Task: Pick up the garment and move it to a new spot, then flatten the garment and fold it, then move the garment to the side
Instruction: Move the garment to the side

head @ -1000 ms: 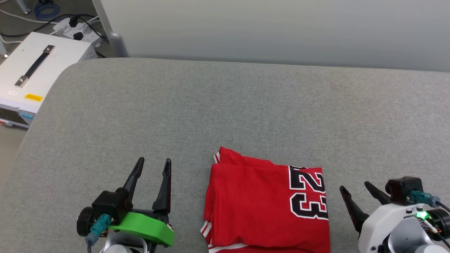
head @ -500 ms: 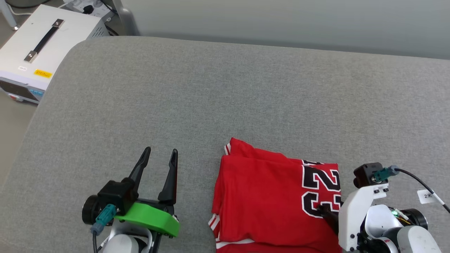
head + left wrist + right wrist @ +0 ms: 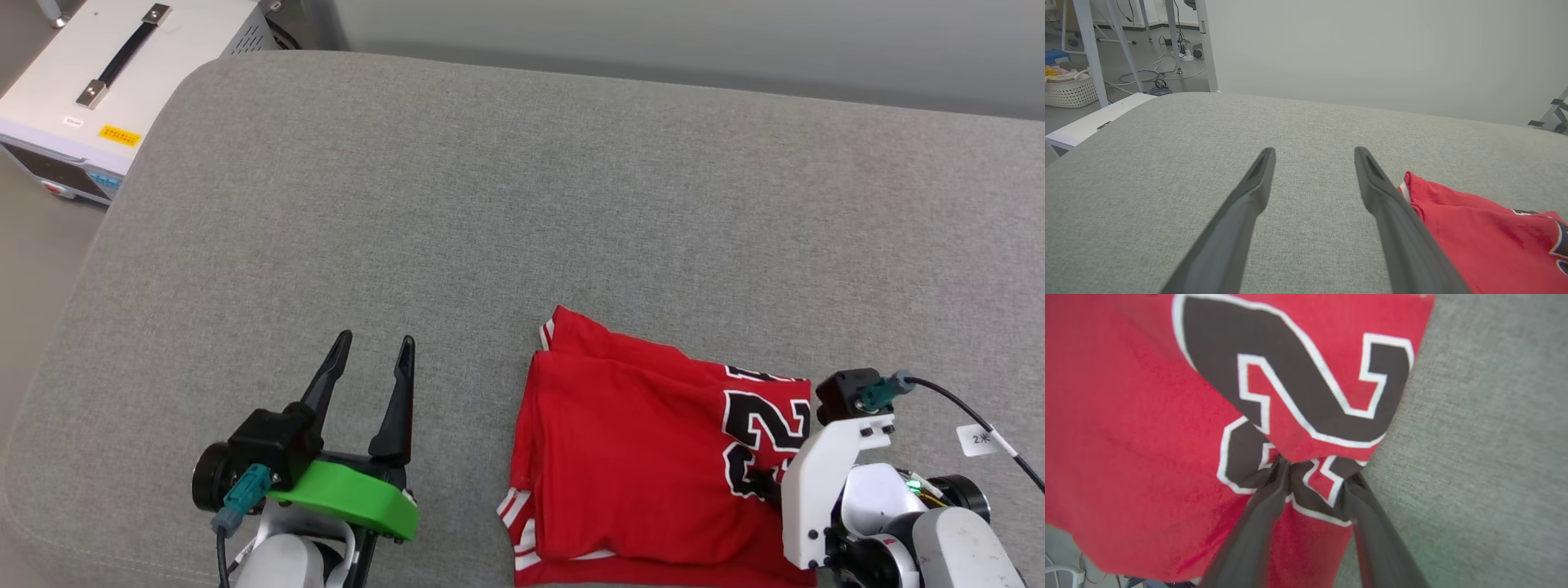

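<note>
Setting: a grey woven-fabric table top with rounded corners stands against a plain pale grey wall. On the floor past the table's far left corner sits a white metal case with a black strap handle and a small yellow label. The left wrist view also takes in a white woven basket and loose cables on the floor among white frame legs.

Item 1: the garment, a red jersey-style T-shirt, lies folded into a rough rectangle near the table's front edge, right of centre. A black, white-outlined "23" sits along its right side, and red-and-white striped trim shows at its near left corner and at its far left corner.

Item 2: the left gripper, with two long dark fingers on a green mount, hovers just left of the garment and apart from it. Its jaws are spread wide with nothing between them.

Item 3: the right gripper is at the garment's right edge. Its fingers pinch a gathered fold of cloth in the lower part of the numeral print, and the fabric puckers between the tips.
</note>
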`<state>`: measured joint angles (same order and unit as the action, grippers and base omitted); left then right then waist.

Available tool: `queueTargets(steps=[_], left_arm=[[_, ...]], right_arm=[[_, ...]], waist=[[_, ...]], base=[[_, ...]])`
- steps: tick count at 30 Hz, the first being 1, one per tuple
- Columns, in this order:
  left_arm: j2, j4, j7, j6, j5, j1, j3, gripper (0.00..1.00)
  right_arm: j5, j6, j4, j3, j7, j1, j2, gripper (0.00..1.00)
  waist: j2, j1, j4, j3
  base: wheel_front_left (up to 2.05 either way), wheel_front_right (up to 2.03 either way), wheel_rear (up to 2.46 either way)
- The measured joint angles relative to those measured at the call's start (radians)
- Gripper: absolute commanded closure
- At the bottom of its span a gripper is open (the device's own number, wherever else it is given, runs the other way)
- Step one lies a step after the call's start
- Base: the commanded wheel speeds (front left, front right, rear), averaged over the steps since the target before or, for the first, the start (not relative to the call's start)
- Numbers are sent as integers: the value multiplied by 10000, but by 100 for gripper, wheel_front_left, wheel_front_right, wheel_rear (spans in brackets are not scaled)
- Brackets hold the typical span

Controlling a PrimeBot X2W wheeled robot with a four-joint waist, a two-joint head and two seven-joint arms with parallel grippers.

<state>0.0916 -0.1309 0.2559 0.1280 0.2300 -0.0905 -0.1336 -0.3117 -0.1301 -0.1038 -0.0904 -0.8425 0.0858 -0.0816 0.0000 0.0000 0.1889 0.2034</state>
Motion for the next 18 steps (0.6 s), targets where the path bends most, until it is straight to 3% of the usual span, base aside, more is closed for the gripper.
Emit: queueTargets(steps=[4,10,13,18], left_arm=[[2,-69,0,-2,0,-1,17,0],[13,-96,0,0,0,12,-46,0],[29,-79,0,0,0,28,-123,0],[61,-13,0,0,0,104,-318,0]], right_arm=[[-23,-2,-136,-485,297,150,-174,100],[274,-17,157,-1450,848,345,-1141,100],[334,-23,470,-1893,899,379,-1810,100],[491,-21,1147,-2476,736,483,-3453,100]], waist=[[0,0,-70,-92],[0,0,-333,-351],[0,1,-542,-480],[0,0,-1050,-664]], base=[[0,0,0],[0,0,0],[0,0,0],[0,0,0]])
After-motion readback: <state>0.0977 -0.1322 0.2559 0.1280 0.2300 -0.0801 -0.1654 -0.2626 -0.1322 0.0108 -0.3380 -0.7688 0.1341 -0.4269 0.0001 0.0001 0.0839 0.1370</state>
